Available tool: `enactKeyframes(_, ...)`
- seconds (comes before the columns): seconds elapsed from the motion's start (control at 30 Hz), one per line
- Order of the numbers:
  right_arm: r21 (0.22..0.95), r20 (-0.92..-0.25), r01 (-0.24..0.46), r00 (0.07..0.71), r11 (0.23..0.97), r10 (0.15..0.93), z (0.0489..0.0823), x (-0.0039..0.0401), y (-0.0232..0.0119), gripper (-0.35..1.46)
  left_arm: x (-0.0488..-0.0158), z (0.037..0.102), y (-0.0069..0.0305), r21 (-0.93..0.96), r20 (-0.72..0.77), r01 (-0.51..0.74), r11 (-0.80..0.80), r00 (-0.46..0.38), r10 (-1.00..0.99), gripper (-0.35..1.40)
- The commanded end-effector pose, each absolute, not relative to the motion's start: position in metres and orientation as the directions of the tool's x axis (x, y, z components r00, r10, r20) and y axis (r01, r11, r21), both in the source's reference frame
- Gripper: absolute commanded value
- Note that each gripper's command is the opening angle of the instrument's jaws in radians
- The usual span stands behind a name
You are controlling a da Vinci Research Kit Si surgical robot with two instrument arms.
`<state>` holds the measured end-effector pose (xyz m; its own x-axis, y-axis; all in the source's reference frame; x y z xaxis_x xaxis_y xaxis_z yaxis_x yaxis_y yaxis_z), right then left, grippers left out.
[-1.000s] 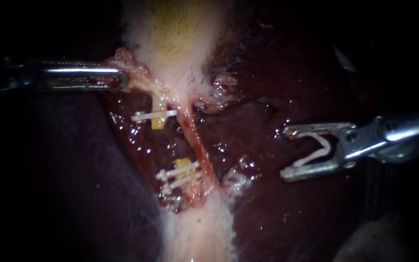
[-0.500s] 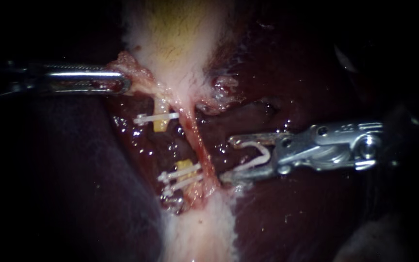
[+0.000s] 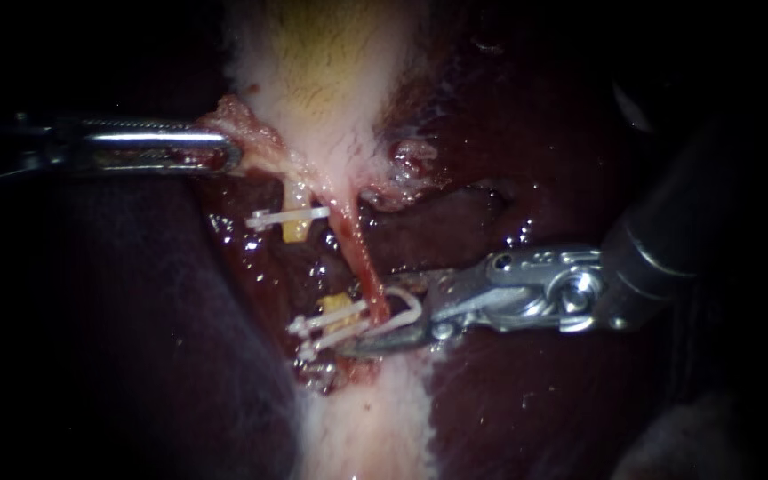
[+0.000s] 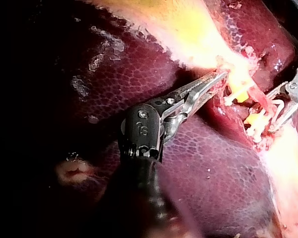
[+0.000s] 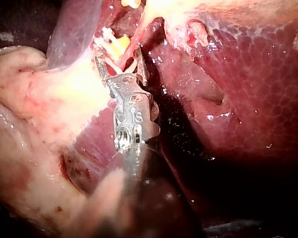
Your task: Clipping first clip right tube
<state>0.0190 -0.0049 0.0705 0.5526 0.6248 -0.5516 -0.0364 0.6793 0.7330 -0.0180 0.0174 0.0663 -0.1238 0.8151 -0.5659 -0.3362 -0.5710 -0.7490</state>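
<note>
The right tube (image 3: 359,258) is a thin red strand running down from the pale gallbladder (image 3: 331,80). My right instrument (image 3: 373,316) reaches it from the right. Its jaws stand apart, one on each side of the tube, with an open white clip (image 3: 408,308) seated between them. In the right wrist view the same instrument (image 5: 120,67) straddles the red tube (image 5: 130,49). My left instrument (image 3: 221,149) is shut on a fold of reddish tissue (image 3: 235,117) at the gallbladder's edge, also seen in the left wrist view at the left instrument (image 4: 214,80).
Left of the right tube, a cut yellow tube shows two stumps: the upper stump (image 3: 293,229) bears one white clip (image 3: 284,216), the lower stump (image 3: 338,302) two clips (image 3: 326,327). Dark red liver (image 3: 544,142) lies on both sides. My right instrument (image 4: 288,99) shows beyond the left one.
My right instrument has travelled left across the liver with its open clip and now has the right tube between its jaws. The left instrument keeps its hold almost unmoved.
</note>
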Motion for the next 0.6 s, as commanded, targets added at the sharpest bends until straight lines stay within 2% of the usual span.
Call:
enactKeyframes(0.03,0.733,-0.556,-0.028,0.552,0.68,0.622,0.0706,0.0192,-0.005,0.48,-0.018,0.0664,0.0174,-0.749,-0.566,-0.337,-0.571,-0.124,0.815,-0.35)
enactKeyframes(0.27,0.768,-0.556,0.021,0.516,0.64,0.651,0.0704,0.0196,-0.0053,0.46,-0.018,0.0664,0.0174,-0.749,-0.566,-0.337,-0.571,-0.124,0.815,-0.35)
enactKeyframes(0.47,0.815,-0.544,0.089,0.46,0.573,0.701,0.0692,0.0198,-0.0058,0.45,-0.018,0.0664,0.0173,-0.749,-0.566,-0.337,-0.571,-0.124,0.815,-0.35)
enactKeyframes(0.6,0.831,-0.536,0.133,0.45,0.54,0.714,0.0681,0.0199,-0.0063,0.45,-0.018,0.0664,0.0173,-0.749,-0.566,-0.337,-0.571,-0.124,0.815,-0.35)
